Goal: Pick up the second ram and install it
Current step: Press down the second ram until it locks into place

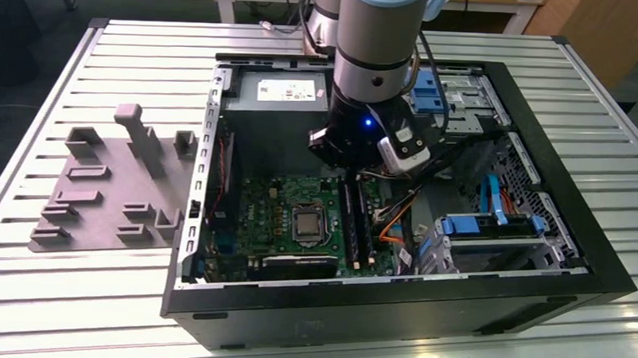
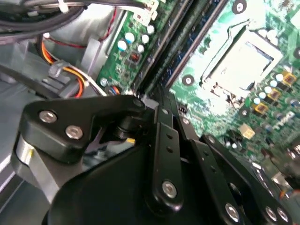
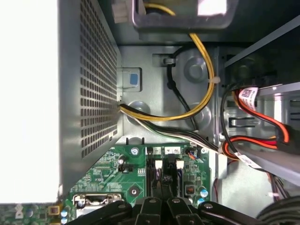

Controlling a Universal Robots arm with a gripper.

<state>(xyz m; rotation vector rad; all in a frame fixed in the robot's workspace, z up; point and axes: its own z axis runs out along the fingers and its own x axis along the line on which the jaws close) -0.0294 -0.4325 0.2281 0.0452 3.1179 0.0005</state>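
the arm reaches down into the open computer case (image 1: 571, 259), which lies on the slatted tabletop (image 1: 102, 299). the claw (image 3: 161, 206) is lowered over the long black memory slots (image 1: 356, 224), directly above the green motherboard (image 1: 286, 202). in both wrist views the black linkages of the claw converge toward a narrow line over the slots, so the fingers (image 2: 161, 140) appear fully closed; whether they grip anything cannot be told. the second ram (image 2: 180, 44) appears as a dark strip standing on edge in the slots just ahead of the fingertips, though its contact with the claw is hidden. the square processor socket (image 2: 243, 63) lies beside the slots. the grey power supply box (image 1: 274, 102) sits behind the claw, with yellow and black cables (image 3: 201, 89) running from it toward the board. a grey foam tray (image 1: 106, 187) rests on the tabletop, well apart from the claw, toward the exterior view's left.
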